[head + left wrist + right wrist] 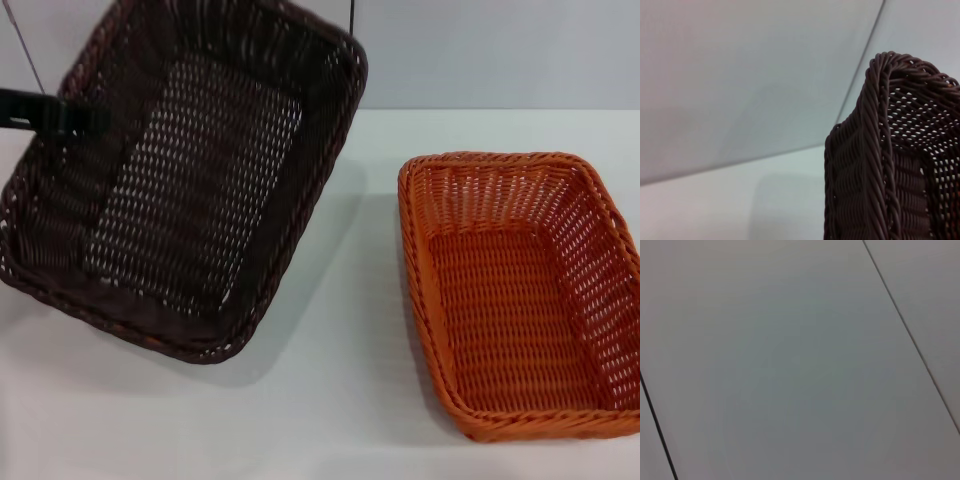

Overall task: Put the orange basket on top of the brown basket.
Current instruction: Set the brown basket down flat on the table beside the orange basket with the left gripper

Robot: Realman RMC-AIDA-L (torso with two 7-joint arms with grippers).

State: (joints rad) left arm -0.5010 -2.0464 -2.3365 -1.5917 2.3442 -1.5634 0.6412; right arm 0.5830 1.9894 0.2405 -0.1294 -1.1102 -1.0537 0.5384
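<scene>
the left gripper point(75, 118) is clamped on the left rim of the brown basket point(190, 180), holding it tilted above the table point(330, 420) near its far left corner. the orange basket point(520, 290) rests flat by the right edge, well apart.

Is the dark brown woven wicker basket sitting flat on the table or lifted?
Lifted and tilted: the dark brown woven basket hangs from the left gripper, shadow below.

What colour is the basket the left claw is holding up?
Very dark brown, almost black: the brown basket, gripped at its rim by the left claw. Head view shows it best.
</scene>
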